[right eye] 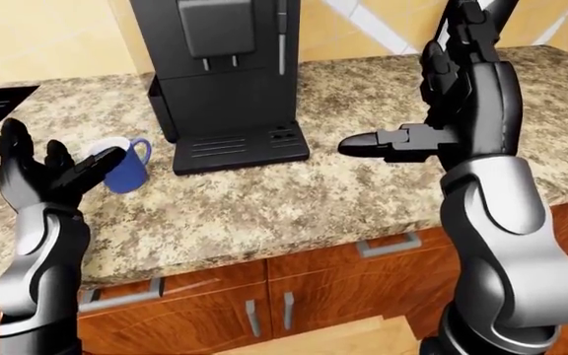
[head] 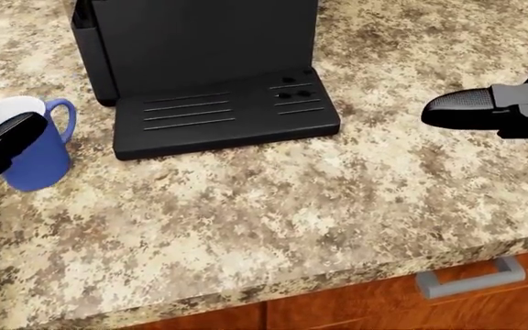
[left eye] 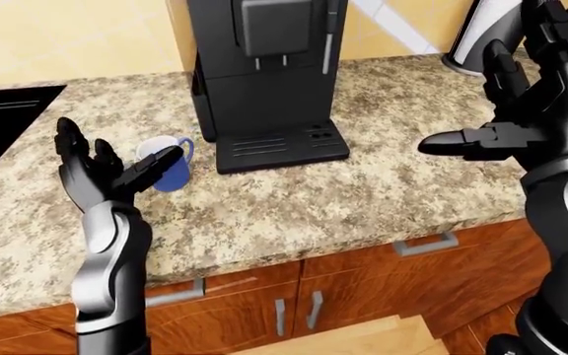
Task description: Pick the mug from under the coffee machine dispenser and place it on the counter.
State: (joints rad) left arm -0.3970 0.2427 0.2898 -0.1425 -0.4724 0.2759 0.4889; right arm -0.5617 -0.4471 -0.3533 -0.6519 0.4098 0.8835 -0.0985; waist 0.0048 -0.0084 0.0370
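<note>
Mug's out of the machine, standing on the counter.
We see the blue mug (head: 28, 150) upright on the granite counter (head: 273, 220), left of the coffee machine (left eye: 264, 81); drip tray bare. Our left hand (left eye: 96, 171) is spread beside the mug, not gripping; right hand (right eye: 442, 129) spread, raised well apart.

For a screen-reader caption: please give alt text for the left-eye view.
A blue mug stands on the granite counter left of the black coffee machine, whose drip tray is empty. The robot's open left hand and right hand hover, holding nothing.
</note>
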